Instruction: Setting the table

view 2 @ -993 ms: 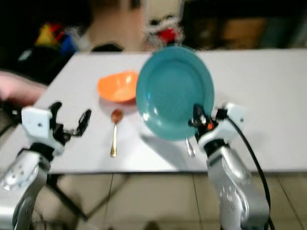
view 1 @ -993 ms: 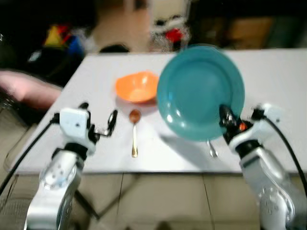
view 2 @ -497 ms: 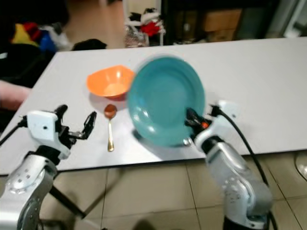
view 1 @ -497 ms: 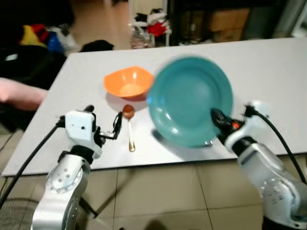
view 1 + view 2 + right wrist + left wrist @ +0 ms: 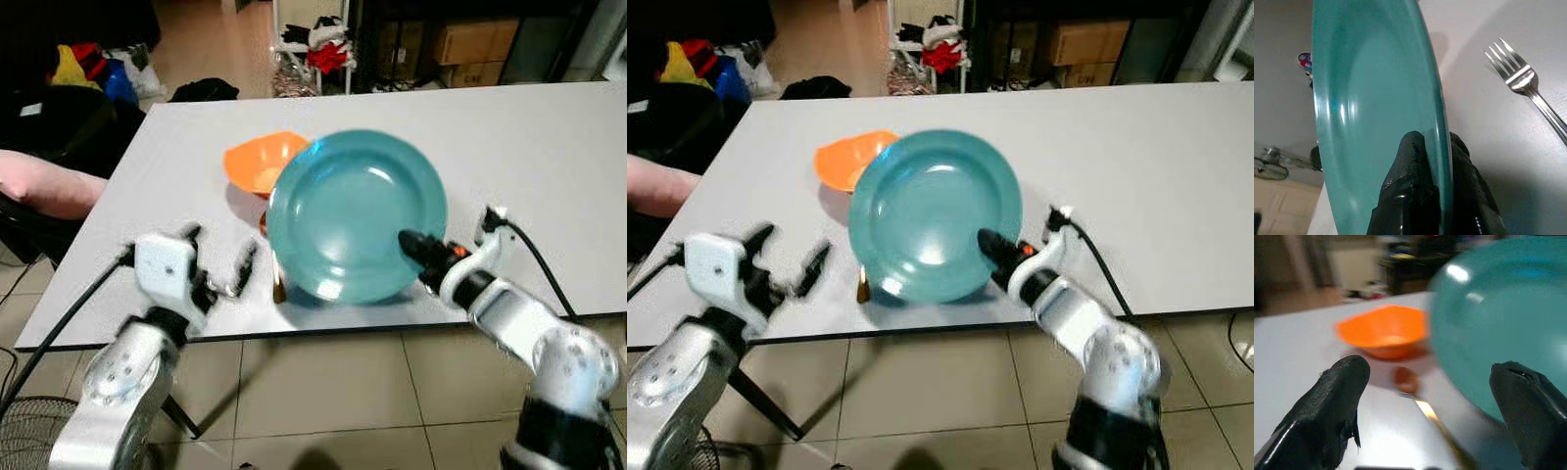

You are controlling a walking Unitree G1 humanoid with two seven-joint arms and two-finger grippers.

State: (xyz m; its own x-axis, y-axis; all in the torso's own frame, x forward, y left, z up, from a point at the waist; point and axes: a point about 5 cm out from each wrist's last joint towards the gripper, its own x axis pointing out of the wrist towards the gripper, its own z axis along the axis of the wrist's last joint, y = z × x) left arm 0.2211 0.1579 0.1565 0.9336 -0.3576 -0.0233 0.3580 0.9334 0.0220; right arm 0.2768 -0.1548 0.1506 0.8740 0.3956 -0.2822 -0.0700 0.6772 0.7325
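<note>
We see a big white bench [image 5: 549, 147] in front of us. Our right end effector [image 5: 416, 252] is near the front edge of the bench. Its two black fingers [image 5: 1413, 161] are pinched tight on the rim of a teal plate [image 5: 355, 215], one finger on each side of the rim. The plate is off the bench and tilted, so its round inside faces up toward us. It casts a shadow on the bench under it.

Behind the plate sits an orange bowl [image 5: 259, 162]. The plate hides part of the bowl from our eyes. A spoon [image 5: 1422, 406] lies on the bench just in front of the bowl, with its round end near the bowl and its gold handle pointing toward the front edge. Most of the spoon is tucked under the plate's left side. In the right wrist view a silver fork [image 5: 1528, 93] lies flat on the bench, close beside the plate.

Our left end effector [image 5: 220, 274] hangs over the front left part of the bench, near the edge. Its fingers are spread wide and it holds nothing. The bowl, the spoon and the plate's edge sit ahead of it.

A pink sleeve [image 5: 44, 186] shows at the far left, past the bench.
</note>
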